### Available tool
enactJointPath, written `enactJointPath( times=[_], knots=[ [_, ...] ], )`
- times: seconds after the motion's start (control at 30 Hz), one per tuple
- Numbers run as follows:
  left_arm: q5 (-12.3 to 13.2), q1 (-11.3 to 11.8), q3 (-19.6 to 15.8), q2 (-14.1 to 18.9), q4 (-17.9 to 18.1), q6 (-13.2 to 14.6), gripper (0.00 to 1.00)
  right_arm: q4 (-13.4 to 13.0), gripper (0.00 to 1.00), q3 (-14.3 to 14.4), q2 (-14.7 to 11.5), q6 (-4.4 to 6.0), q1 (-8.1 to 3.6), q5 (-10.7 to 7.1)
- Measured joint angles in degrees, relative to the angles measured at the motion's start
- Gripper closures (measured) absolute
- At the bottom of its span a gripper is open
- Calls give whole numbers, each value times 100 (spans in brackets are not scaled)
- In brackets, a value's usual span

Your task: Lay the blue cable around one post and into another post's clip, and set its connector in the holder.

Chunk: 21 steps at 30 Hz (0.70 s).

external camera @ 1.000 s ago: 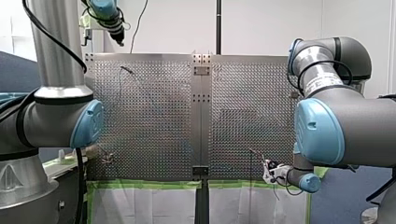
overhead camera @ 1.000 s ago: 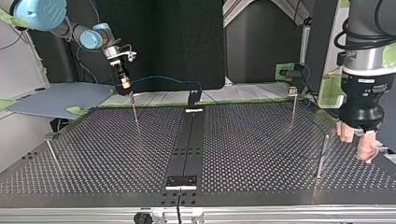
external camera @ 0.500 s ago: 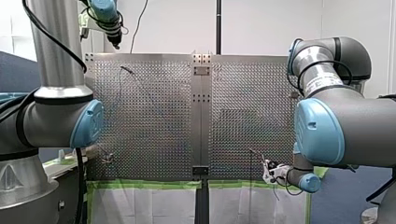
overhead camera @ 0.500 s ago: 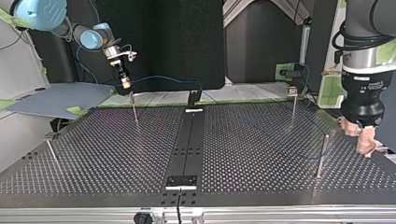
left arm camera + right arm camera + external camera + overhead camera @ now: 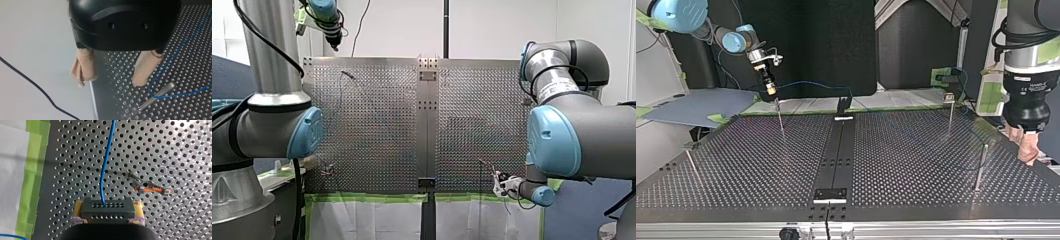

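In the right wrist view my right gripper (image 5: 109,206) is shut on a dark grey connector (image 5: 107,214), held between its yellow pads (image 5: 79,207). The blue cable (image 5: 106,170) leaves the connector and runs ahead over the perforated plate. A short post with an orange-marked clip (image 5: 148,188) stands just ahead and to one side. In the top view this gripper (image 5: 769,91) hangs over a thin post (image 5: 780,119), and the cable (image 5: 811,84) stretches rightward from it. My left gripper (image 5: 110,83) is open with beige pads (image 5: 145,71), empty, near a post (image 5: 160,93) that the cable (image 5: 175,53) loops around.
More thin posts (image 5: 950,112) (image 5: 981,167) (image 5: 691,162) stand on the plate. A black holder block (image 5: 842,106) sits at the far end of the centre strip, another (image 5: 831,195) at the near end. Green tape (image 5: 32,170) lines the plate's edge.
My left gripper has risen away from the plate and the looped post, staying open. My right gripper has held still with the connector.
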Motion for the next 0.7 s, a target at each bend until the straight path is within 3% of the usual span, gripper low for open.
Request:
enactJointPath(
  times=[0.43,0.7],
  knots=[
    [-3,-8,1,-5,-3,659,0,-3,100,1,1,0,12,1],
    [-3,-5,1,-10,4,724,0,-9,100,0,2,0,18,0]
  ],
)
